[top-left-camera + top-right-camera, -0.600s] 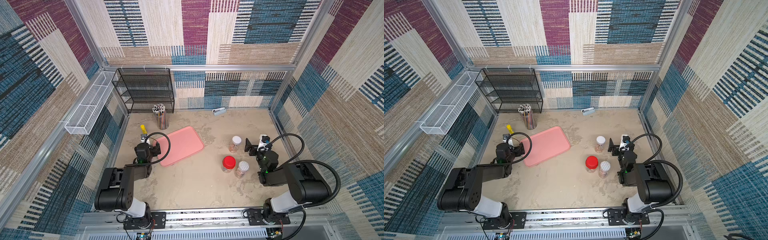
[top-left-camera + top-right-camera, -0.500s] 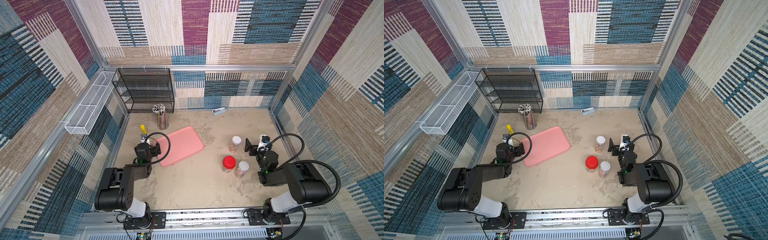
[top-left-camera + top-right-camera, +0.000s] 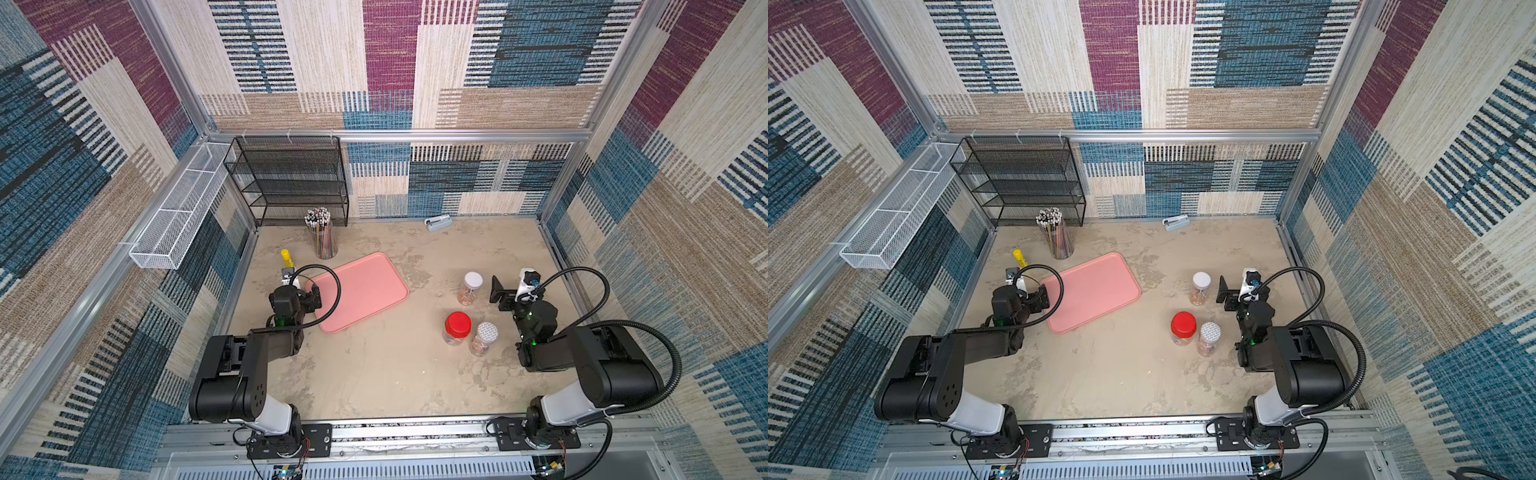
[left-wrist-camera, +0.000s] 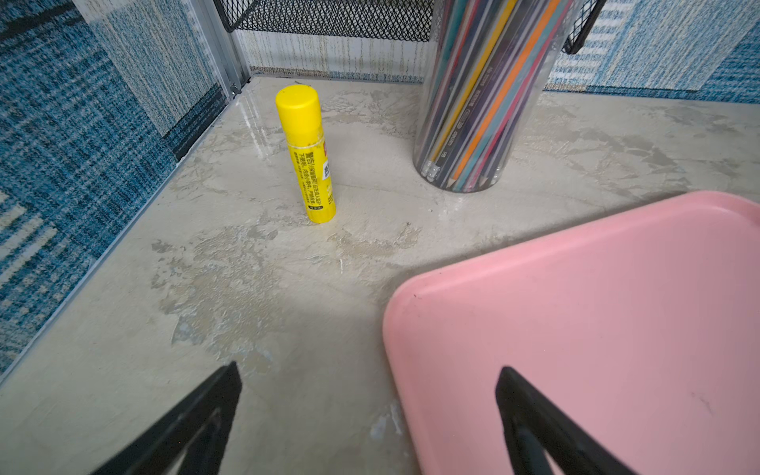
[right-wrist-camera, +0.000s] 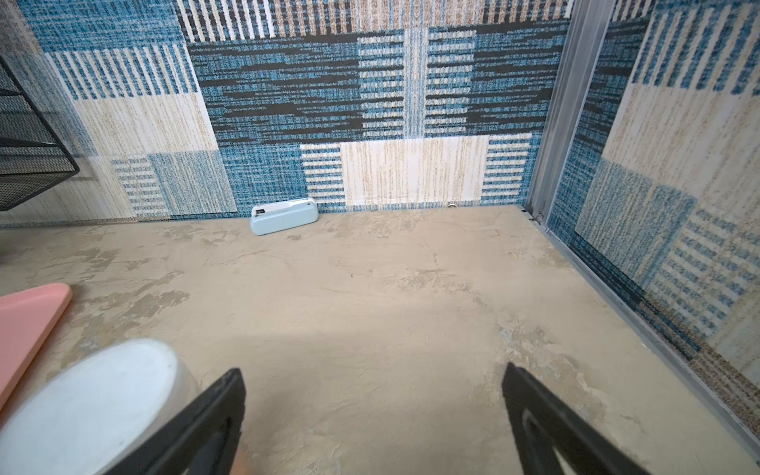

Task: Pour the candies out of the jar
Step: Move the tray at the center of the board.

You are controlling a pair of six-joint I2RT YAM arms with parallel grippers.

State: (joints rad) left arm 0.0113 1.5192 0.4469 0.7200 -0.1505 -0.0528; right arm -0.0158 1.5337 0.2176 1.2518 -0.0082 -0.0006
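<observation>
Three clear jars stand on the right of the table in both top views: a white-lidded jar [image 3: 471, 286], a red-lidded jar [image 3: 457, 328] and one with a patterned grey lid [image 3: 484, 338]. Each shows pinkish-orange contents, too small to tell which holds the candies. My right gripper [image 3: 509, 291] is open and empty, just right of the white-lidded jar [image 5: 94, 407], which sits beside one finger in the right wrist view. My left gripper [image 3: 303, 291] is open and empty, low by the left edge of the pink tray [image 4: 596, 329].
A clear holder of coloured pencils [image 3: 323, 235] and a yellow glue stick [image 4: 306, 152] stand behind the tray [image 3: 359, 291]. A black mesh shelf [image 3: 291, 178] fills the back left corner. A white wire basket [image 3: 178, 208] hangs on the left wall. A pale blue stapler [image 5: 283, 216] lies against the back wall.
</observation>
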